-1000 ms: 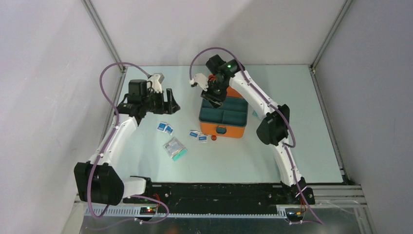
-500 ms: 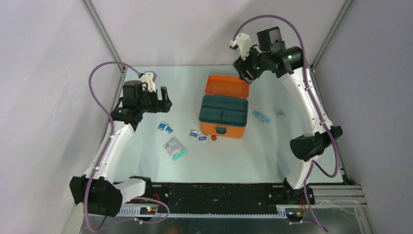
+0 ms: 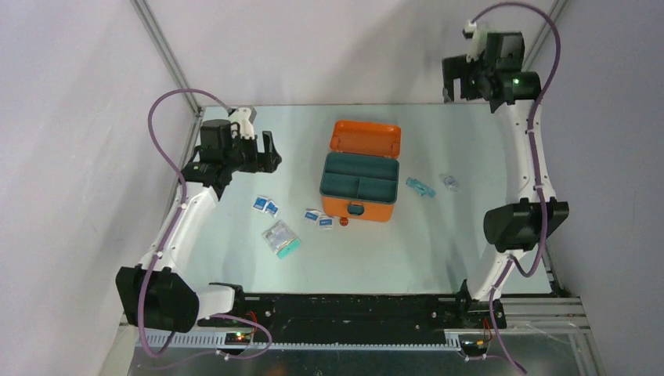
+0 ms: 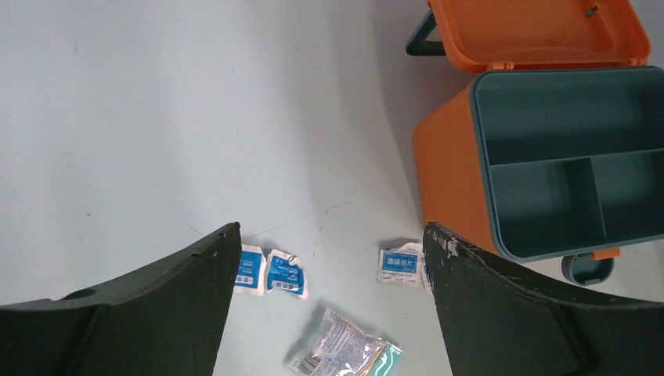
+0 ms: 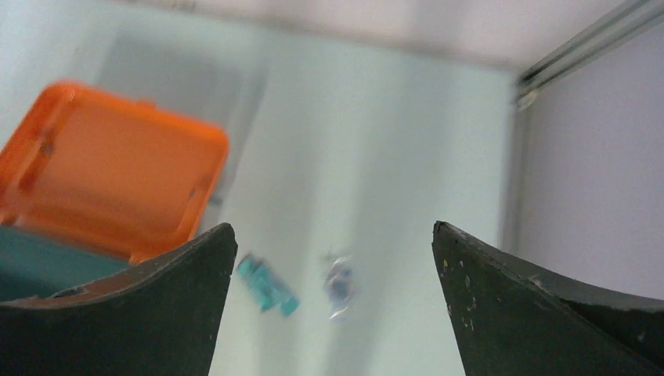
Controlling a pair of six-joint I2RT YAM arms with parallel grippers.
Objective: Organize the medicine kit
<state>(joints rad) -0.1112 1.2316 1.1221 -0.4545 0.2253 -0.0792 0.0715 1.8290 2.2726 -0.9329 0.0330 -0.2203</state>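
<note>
On the desk [image 3: 235, 157]: medicine kit [image 3: 359, 184] centred, lid open, tray empty | packets [image 3: 265, 205] lie outside; you must load them | left gripper [image 4: 329, 258] and right gripper [image 5: 333, 243] released, holding nothing

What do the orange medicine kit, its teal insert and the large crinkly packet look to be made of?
Medicine kit: apparently moulded plastic, smooth, uniform orange. Teal insert: likely matte plastic, with moulded dividers. Large packet: seemingly clear film, wrinkled and glinting, with a teal edge.
</note>
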